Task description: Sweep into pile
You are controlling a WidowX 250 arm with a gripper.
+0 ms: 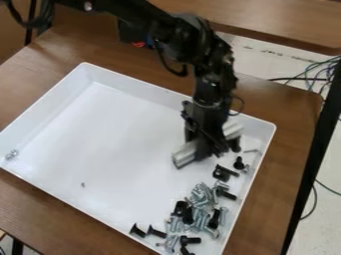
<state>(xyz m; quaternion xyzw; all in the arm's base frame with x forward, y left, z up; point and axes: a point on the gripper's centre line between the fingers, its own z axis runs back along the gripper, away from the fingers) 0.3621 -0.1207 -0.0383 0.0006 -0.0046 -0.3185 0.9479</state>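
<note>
Over the right part of the white tray (106, 129), the black gripper (212, 147) hangs down, shut on a light grey bar-shaped sweeping tool (184, 155). The tool lies crosswise beneath it, its ends sticking out at lower left and upper right. Black and silver screws (201, 194) are heaped along the tray's right side and near corner, just below the tool. A black screw (239, 162) lies right of the gripper, by the right wall. Small silver pieces (11, 155) sit in the left corner, and one tiny piece (83, 185) lies near the front wall.
The tray's raised walls surround the screws, with the far right corner (273, 126) close to the gripper. A brown wooden table (266, 219) carries the tray. Cables (319, 69) run over the floor at the right, and another wooden surface (279, 25) stands behind.
</note>
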